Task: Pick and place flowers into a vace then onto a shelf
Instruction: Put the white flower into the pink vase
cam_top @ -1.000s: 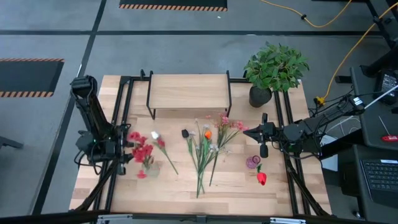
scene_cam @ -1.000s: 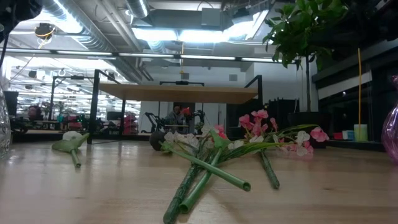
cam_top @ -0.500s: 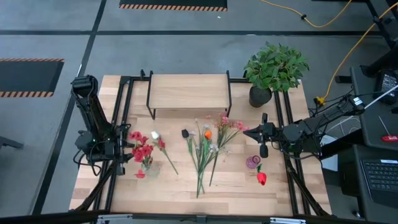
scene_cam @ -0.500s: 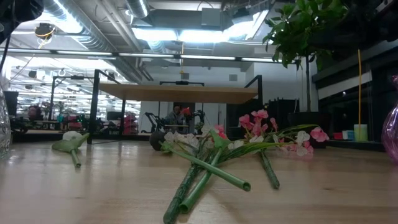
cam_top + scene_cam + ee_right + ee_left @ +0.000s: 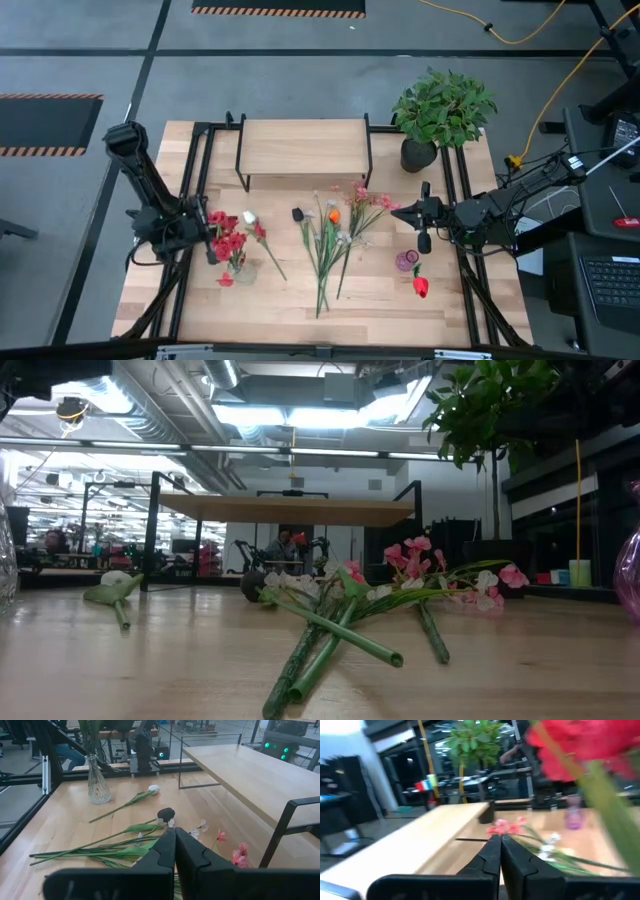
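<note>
Left gripper [image 5: 207, 238], mid-left of the high view, is pinched closed with nothing held, right beside the red flowers [image 5: 229, 243] standing in the clear vase [image 5: 98, 784]. Risk: arm clips a stem and tips the vase.

Right gripper [image 5: 423, 217] waits mid-right, also closed and empty. Loose flowers [image 5: 332, 240] lie centre table; shelf [image 5: 303, 147] upper centre, bare.

Versus earlier: left fingers were apart, now together; arm shifted slightly.

We note grey concrete floor [image 5: 300, 60], hazard-striped mats [image 5: 278, 9], yellow cable [image 5: 520, 35]; ceiling strip lights [image 5: 300, 415] glare overhead.
</note>
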Controlling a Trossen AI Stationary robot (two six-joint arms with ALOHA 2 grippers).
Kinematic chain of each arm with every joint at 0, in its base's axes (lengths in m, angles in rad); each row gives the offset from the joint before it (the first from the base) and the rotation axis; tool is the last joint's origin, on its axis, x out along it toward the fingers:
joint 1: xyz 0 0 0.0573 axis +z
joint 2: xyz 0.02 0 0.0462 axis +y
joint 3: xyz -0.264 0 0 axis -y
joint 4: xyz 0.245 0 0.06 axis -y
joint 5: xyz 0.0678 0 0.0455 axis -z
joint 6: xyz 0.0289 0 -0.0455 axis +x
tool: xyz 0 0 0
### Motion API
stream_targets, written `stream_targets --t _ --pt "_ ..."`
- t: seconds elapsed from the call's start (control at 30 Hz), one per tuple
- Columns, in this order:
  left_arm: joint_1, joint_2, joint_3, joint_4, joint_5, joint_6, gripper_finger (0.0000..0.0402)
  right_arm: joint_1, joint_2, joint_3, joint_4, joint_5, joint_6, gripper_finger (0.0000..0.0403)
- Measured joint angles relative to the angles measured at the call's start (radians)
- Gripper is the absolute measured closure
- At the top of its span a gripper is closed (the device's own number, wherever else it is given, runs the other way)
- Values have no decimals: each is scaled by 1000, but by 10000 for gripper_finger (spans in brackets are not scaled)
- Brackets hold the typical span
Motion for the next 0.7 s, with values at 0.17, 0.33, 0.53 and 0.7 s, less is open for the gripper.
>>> stream_targets --t 0.17,0.33,0.53,0.7 --pt "102 -21 0 -2 0 145 400 0 0 0 0 0 -2 395" --pt "221 -22 0 -3 0 258 399 0 0 0 0 0 -1 395" --pt "394 -22 0 -13 0 346 399 0 0 0 1 0 0 395" --pt "533 -27 -1 -12 0 354 400 0 0 0 1 0 4 395"
